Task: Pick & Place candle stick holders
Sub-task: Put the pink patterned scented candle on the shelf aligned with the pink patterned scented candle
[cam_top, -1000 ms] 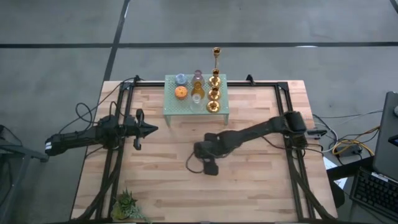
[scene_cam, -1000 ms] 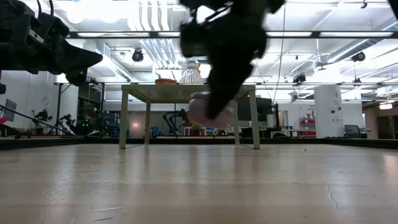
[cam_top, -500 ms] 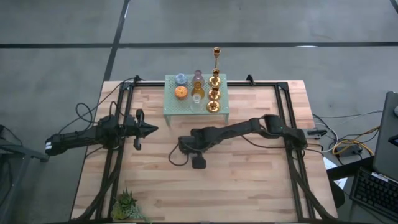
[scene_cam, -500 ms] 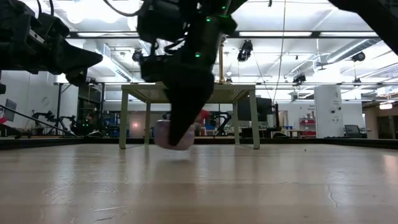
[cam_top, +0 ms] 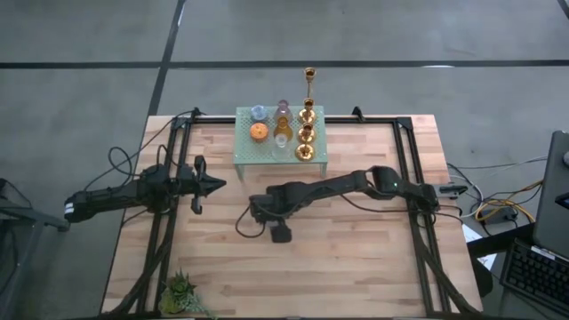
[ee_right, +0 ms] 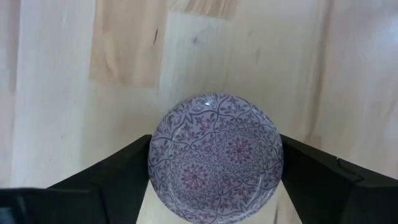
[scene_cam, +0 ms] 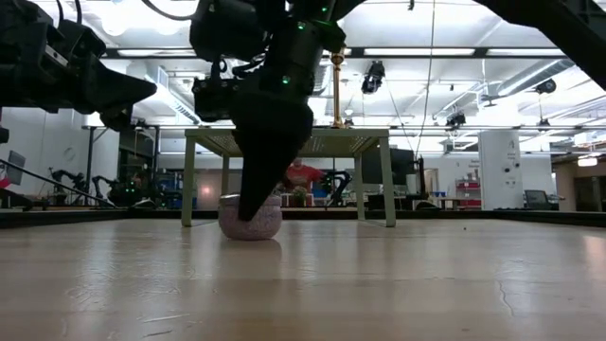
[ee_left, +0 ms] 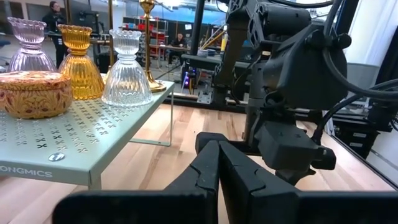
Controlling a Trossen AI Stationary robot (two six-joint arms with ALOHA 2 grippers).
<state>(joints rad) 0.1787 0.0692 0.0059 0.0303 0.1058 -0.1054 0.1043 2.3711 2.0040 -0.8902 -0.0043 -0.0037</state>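
Note:
A squat purple patterned holder (ee_right: pixel 216 155) stands on the table (cam_top: pixel 356 258) left of centre, also in the low view (scene_cam: pixel 251 220). My right gripper (cam_top: pixel 256 213) is over it, shut on it. Several other holders stand on the mint-green stand (cam_top: pixel 244 151) at the far edge: an orange one (cam_top: pixel 258 132), glass ones (ee_left: pixel 126 62) and gold candlesticks (cam_top: pixel 306 133), one tall (cam_top: pixel 309 84). My left gripper (cam_top: pixel 219 185) is shut and empty at the table's left, above the table. My right gripper pinches the purple holder's round sides (ee_right: pixel 155 163) between its two fingers (ee_right: pixel 118 177), one on each side. The fingers come from above, pointing down. The holder stands upright with its base on the table (scene_cam: pixel 251 237).
A small spiky green plant (cam_top: pixel 182 293) sits at the near left corner. The stand's legs (scene_cam: pixel 189 180) rise at the far side. Bare wood lies near and right of my right gripper. A black frame (cam_top: pixel 418 231) runs along the table's sides.
My right gripper has gone toward the table's left edge and down with the purple holder. The holder was lifted clear and now stands on the table.

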